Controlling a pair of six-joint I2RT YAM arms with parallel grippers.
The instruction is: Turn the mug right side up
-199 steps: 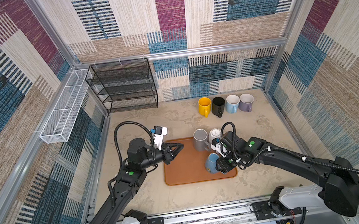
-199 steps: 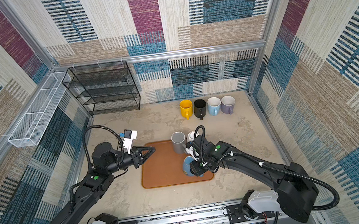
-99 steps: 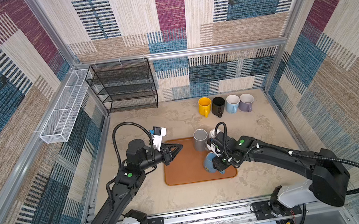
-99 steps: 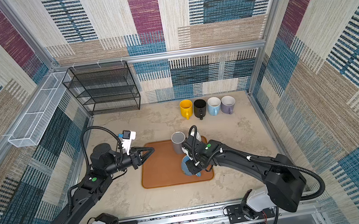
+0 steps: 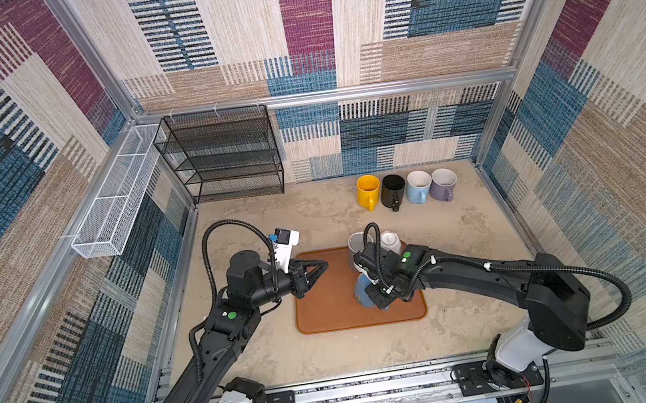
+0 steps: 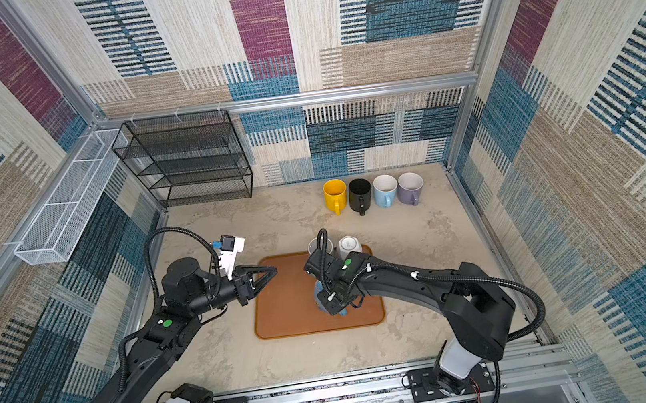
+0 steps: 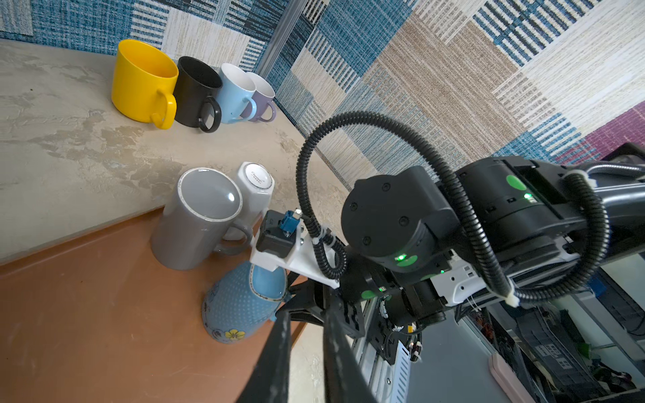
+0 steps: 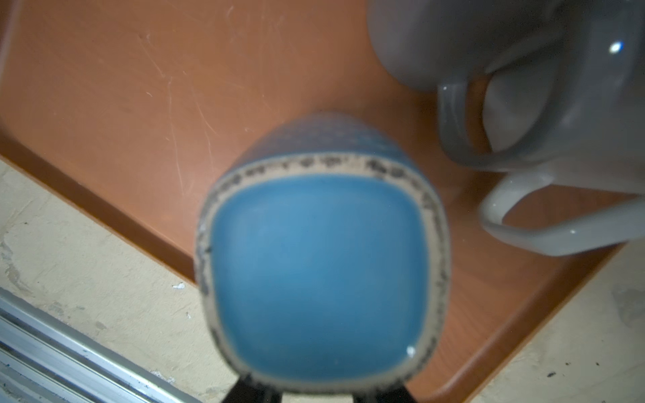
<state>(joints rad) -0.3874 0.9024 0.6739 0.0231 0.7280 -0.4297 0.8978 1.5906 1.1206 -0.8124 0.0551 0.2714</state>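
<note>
right gripper [image 5: 377,300]: down over the blue mug [image 7: 237,307], wrist above it in both top views
right fingers [image 8: 253,392]: dark tips on either side of the mug's upturned base in the right wrist view. Pressing on it or just flanking it: cannot tell
blue mug: upside down, wide rim on the tray [image 5: 327,315], squarish glazed base facing up. Dotted body, yellow flower near the rim
blue mug place: near the middle of the tray, just in front of the grey mug [image 7: 188,237]
left gripper [image 5: 321,268]: slightly open, a small gap between the tips, nothing between them. It hovers over the tray's left far corner, pointing toward the mugs, well apart from the blue one
grey mug: upside down on the far part of the tray, handle toward the blue mug
white mug [image 7: 254,188]: upside down, just beside the grey one at the tray's far right corner. On the tray or off it: cannot tell
back row: yellow mug [image 5: 368,190], black mug [image 5: 393,189], light blue mug [image 5: 418,186], lilac mug [image 5: 442,183], all upright, side by side by the back wall, handles to the front
table [image 5: 274,225]: beige, mottled, tray lying in the middle
black wire shelf [image 5: 223,156]: back left corner
white wire basket [image 5: 115,194]: on the left wall
</note>
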